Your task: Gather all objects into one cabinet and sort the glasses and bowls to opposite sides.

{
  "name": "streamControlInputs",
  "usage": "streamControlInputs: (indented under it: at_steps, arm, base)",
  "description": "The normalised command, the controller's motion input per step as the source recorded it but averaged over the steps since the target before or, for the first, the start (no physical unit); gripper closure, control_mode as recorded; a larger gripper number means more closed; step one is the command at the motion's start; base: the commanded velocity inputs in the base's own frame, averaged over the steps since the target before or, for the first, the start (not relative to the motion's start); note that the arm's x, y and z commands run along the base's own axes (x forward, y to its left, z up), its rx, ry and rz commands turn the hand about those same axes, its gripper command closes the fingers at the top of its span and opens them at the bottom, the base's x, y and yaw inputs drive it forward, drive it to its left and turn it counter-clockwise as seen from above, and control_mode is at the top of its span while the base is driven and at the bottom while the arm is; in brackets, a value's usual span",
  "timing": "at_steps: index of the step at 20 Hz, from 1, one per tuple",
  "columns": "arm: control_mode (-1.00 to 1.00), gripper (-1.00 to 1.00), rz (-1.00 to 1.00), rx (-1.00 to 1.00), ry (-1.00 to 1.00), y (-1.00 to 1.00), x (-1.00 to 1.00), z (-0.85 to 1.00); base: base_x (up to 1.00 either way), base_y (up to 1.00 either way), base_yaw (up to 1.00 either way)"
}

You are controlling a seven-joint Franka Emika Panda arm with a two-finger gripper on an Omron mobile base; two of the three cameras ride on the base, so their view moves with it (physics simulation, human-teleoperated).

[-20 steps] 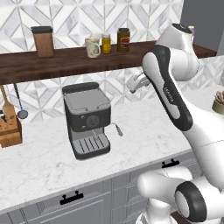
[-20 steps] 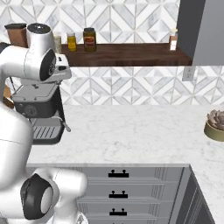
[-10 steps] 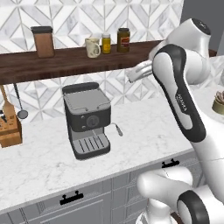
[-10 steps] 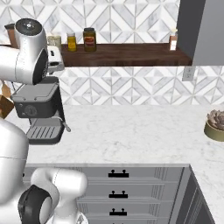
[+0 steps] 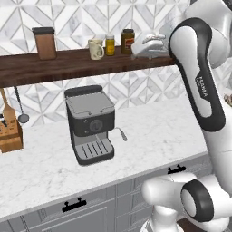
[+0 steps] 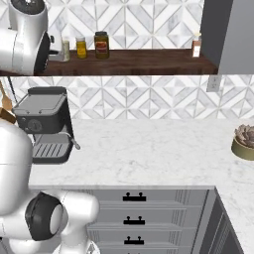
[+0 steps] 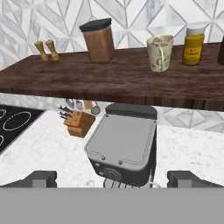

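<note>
The white marble counter (image 5: 149, 140) is seen running beneath the tiled wall, with grey drawer fronts (image 6: 149, 218) below it. At the top right of the right base view, the grey cabinet (image 6: 229, 34) hangs closed beside the end of the dark wooden shelf (image 5: 68, 65). Below that shelf a grey espresso machine (image 5: 89, 123) stands on the counter, and a wooden knife block (image 5: 10, 136) is placed near it, toward the stove side.

On the shelf, a brown canister (image 7: 98, 40) with a dark lid is set well apart from the cream mug (image 7: 159, 53) — upright, its handle turned toward the camera in the hand view. Just beside the mug a yellow jar (image 7: 193, 45) stands, and next to that a brown-lidded jar (image 5: 128, 41). Two small wooden shakers (image 7: 46, 50) are seen at the shelf's far end.

The gripper (image 5: 149, 45) is held level with the shelf, near the jars, its jaws spread wide with nothing between them. A potted succulent (image 6: 244, 140) sits on the counter at the right.
</note>
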Motion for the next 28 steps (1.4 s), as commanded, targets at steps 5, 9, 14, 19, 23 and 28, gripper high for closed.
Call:
streamControlInputs:
  at_steps: [5,9,14,19,23,28]
  arm:
    - [-1.00,-1.00,0.00,-0.09,-0.03,0.00,0.37,-0.03]
    - [-1.00,-1.00,-0.03,-0.16,-0.05,0.12,0.70,0.00]
    - [-1.00,-1.00,-0.06,-0.02,-0.07,0.19,0.18,0.01]
    - [-1.00,-1.00,-0.08,-0.01,-0.07,0.22,0.30,0.00]
    - [-1.00,-1.00,-0.01,-0.02,0.00,0.00,0.61,0.00]
    - [-1.00,-1.00,0.00,0.00,-0.02,-0.03,0.58,0.00]
  base:
    - [0.00,0.00,0.00]
    - [0.00,0.00,0.00]
    - [0.00,0.00,0.00]
    - [0.00,0.00,0.00]
    - [0.00,0.00,0.00]
    - [0.00,0.00,0.00]
